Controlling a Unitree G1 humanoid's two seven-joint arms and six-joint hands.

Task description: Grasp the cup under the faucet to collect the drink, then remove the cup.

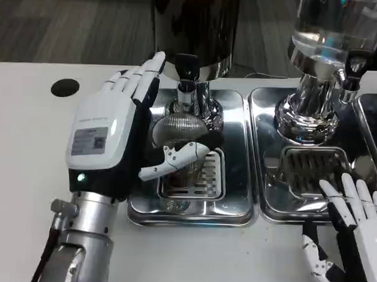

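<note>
From my remote seat I see the cup (181, 136), a ribbed glass one, standing upright on the drip grate (207, 177) of the left steel tray (186, 210), directly beneath the faucet (187, 85) of the dark dispenser (194, 27). Its long axis runs vertical, rim toward the spout at 12 o'clock. My left hand (117, 132) is right beside it: the cup lies at 3 o'clock from the palm, the fingers reaching up past its far side and the thumb (175, 160) crossing its near face. The hand is open beside the cup, not gripping it. My right hand (352, 230) rests between 3 and 4 o'clock, fingers spread and holding nothing, by the second tray (270, 209), well apart. The left is plainly nearer, so I judge lifting out falls to it.
</note>
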